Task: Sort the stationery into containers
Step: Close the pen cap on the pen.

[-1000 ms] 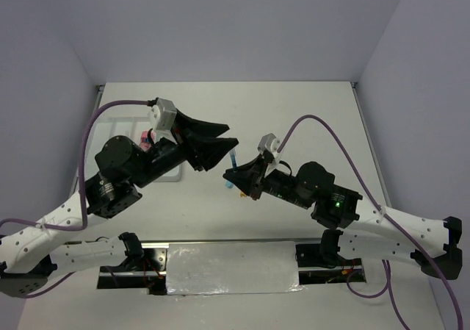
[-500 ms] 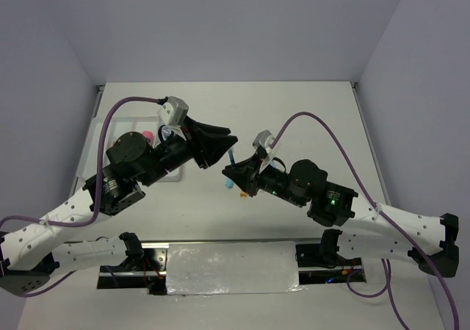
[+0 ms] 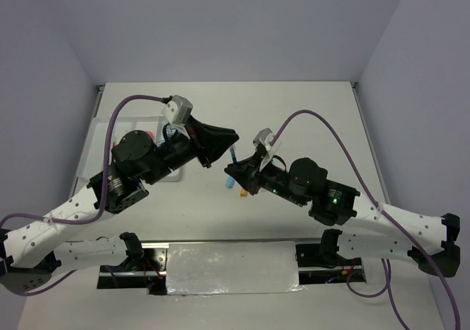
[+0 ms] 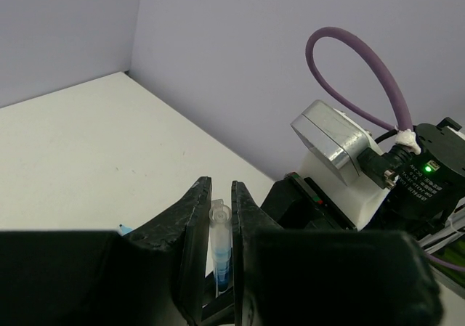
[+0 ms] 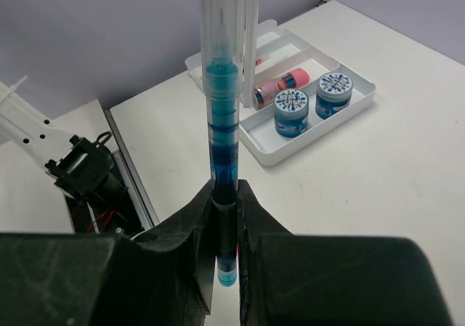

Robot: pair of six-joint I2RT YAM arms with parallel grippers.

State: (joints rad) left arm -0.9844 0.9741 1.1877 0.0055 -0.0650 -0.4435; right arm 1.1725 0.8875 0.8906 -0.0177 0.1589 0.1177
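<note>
A thin blue pen [image 5: 221, 123] with a clear cap hangs above the table between both arms. My right gripper [image 5: 225, 195] is shut on its dark lower part. My left gripper [image 4: 220, 195] is shut on the clear cap end [image 4: 220, 221], and its fingers [image 4: 190, 217] press it from both sides. From above, the pen [image 3: 233, 156] bridges the two grippers. The white tray [image 5: 320, 133] holds two blue jars with blue-white lids [image 5: 292, 112] and a pink-orange cylinder [image 5: 280, 86].
In the top view the left arm [image 3: 139, 165] covers most of the tray at the table's left side. A small orange piece [image 3: 243, 193] lies on the table below the right gripper. The mounting rail [image 3: 235, 260] runs along the near edge.
My left gripper has moved right onto the pen's upper end and shut on it. The right gripper has kept its hold on the pen and barely shifted.
</note>
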